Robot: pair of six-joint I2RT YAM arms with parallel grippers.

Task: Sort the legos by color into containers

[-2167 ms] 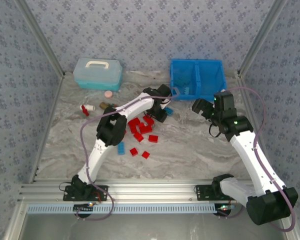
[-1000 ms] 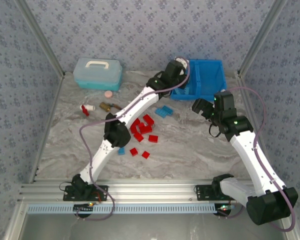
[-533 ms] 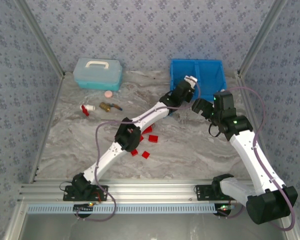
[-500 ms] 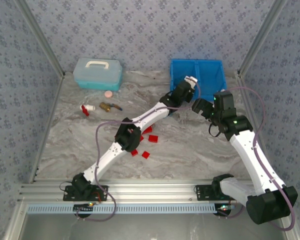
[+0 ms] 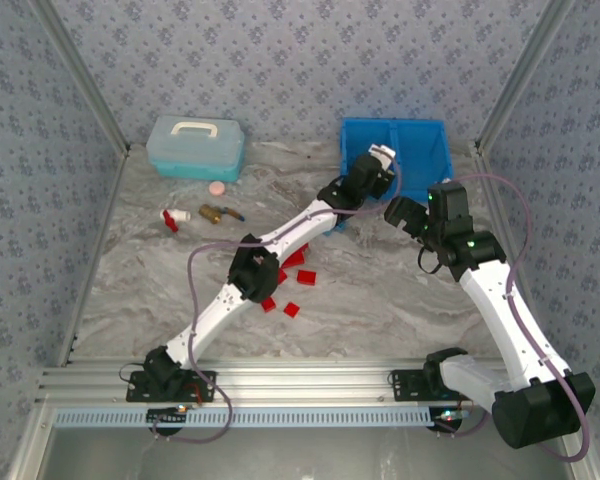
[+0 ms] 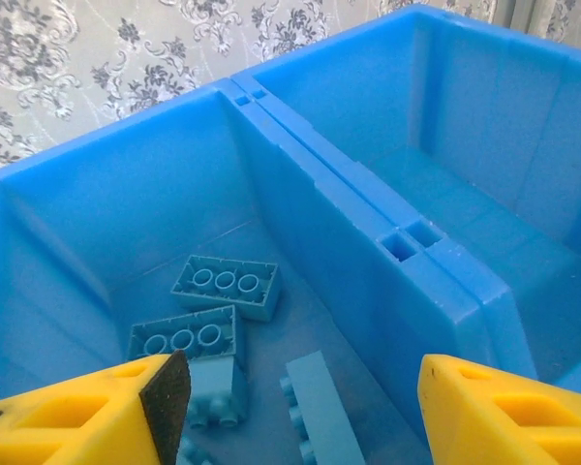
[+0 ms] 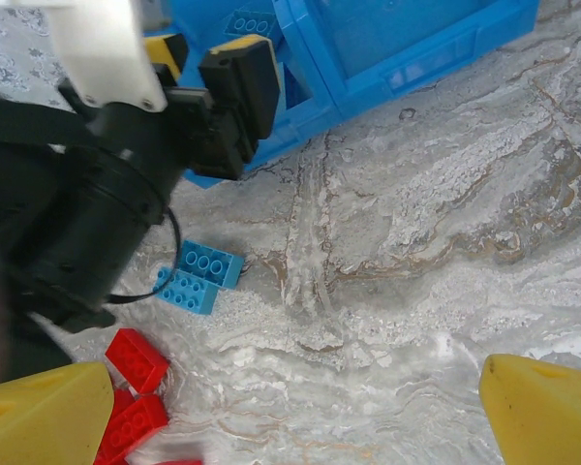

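My left gripper [image 5: 379, 162] hangs open over the left compartment [image 6: 126, 203] of the blue bin [image 5: 420, 124], nothing between its yellow fingers [image 6: 77, 417]. Several light blue legos [image 6: 225, 286] lie on that compartment's floor, one [image 6: 320, 407] straight below the jaws. The right compartment [image 6: 484, 126] past the divider [image 6: 358, 218] holds nothing. Red legos [image 5: 306, 277] lie on the table beside the left forearm. Two blue legos [image 7: 198, 276] rest in front of the bin, near red ones [image 7: 136, 358]. My right gripper [image 7: 295, 417] hovers open over bare marble, right of the left gripper [image 7: 213, 77].
A pale teal lidded box [image 5: 196, 146] stands at the back left. A pink disc [image 5: 217, 188], a small brass-coloured object [image 5: 212, 212] and a red-and-white piece [image 5: 172, 217] lie in front of it. The left arm [image 5: 280, 235] stretches across the table's middle.
The left gripper has swung forward over the bin's left compartment and its jaws have opened. The right arm has not moved.
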